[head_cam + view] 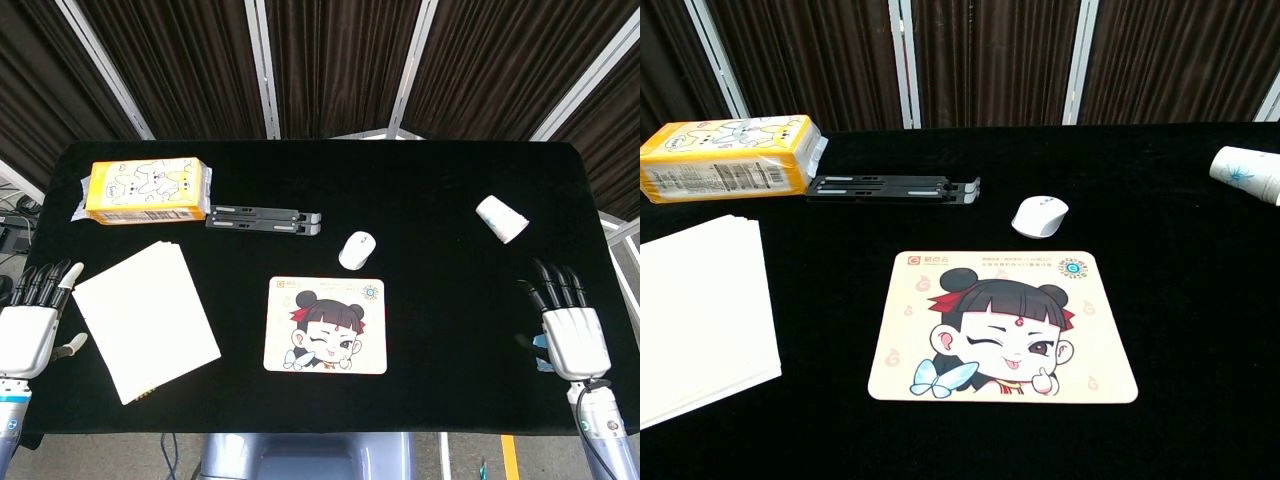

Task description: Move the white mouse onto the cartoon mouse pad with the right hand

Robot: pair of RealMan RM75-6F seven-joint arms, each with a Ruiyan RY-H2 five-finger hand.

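Note:
The white mouse (357, 250) (1041, 216) lies on the black table just beyond the far right corner of the cartoon mouse pad (326, 325) (1004, 326), not touching it. My right hand (570, 325) rests at the table's right front, fingers spread and empty, well to the right of the mouse. My left hand (32, 322) sits at the left front edge, fingers apart, holding nothing. Neither hand shows in the chest view.
A white paper cup (501, 219) (1246, 171) lies on its side at the right. A black folding stand (264, 219) (894, 188) and a yellow tissue pack (147, 190) (728, 158) are at the back left. A white paper stack (146, 317) (698, 316) lies front left.

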